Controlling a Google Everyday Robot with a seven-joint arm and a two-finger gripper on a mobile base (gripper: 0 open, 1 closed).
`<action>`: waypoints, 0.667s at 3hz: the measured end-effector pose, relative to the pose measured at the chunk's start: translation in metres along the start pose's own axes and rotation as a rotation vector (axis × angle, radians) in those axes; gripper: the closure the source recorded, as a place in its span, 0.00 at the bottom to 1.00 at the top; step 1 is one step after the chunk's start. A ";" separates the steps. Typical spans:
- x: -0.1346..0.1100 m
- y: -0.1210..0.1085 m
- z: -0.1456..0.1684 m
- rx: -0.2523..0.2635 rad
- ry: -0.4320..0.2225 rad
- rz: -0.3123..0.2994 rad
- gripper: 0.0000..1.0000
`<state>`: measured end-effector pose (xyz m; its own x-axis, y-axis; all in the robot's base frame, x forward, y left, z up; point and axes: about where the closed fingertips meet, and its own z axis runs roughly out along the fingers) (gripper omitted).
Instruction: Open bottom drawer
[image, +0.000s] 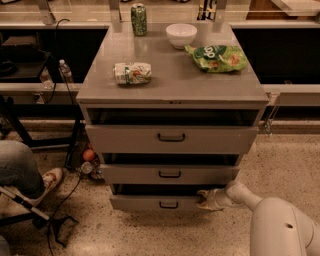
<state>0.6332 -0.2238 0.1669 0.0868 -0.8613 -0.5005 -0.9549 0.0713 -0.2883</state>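
The bottom drawer (145, 202) is the lowest and shallowest grey front of the cabinet, with a small dark bar handle (169, 204) at its centre. It stands slightly out, with a dark gap above its front. My gripper (205, 199) is at the right end of that drawer front, at its top edge, to the right of the handle. My white arm (280, 230) comes in from the bottom right corner.
The middle drawer (170, 174) and top drawer (171, 138) also stand slightly out. On the cabinet top (170, 80) are a can (139, 19), a white bowl (181, 35), a green chip bag (217, 57) and a second can lying on its side. A person's leg and shoe (47, 179) and cables lie at the left.
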 end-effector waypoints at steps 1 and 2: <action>0.000 0.010 -0.010 0.005 0.009 0.021 1.00; 0.000 0.010 -0.010 0.005 0.009 0.021 1.00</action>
<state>0.6208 -0.2280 0.1718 0.0644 -0.8639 -0.4995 -0.9552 0.0916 -0.2816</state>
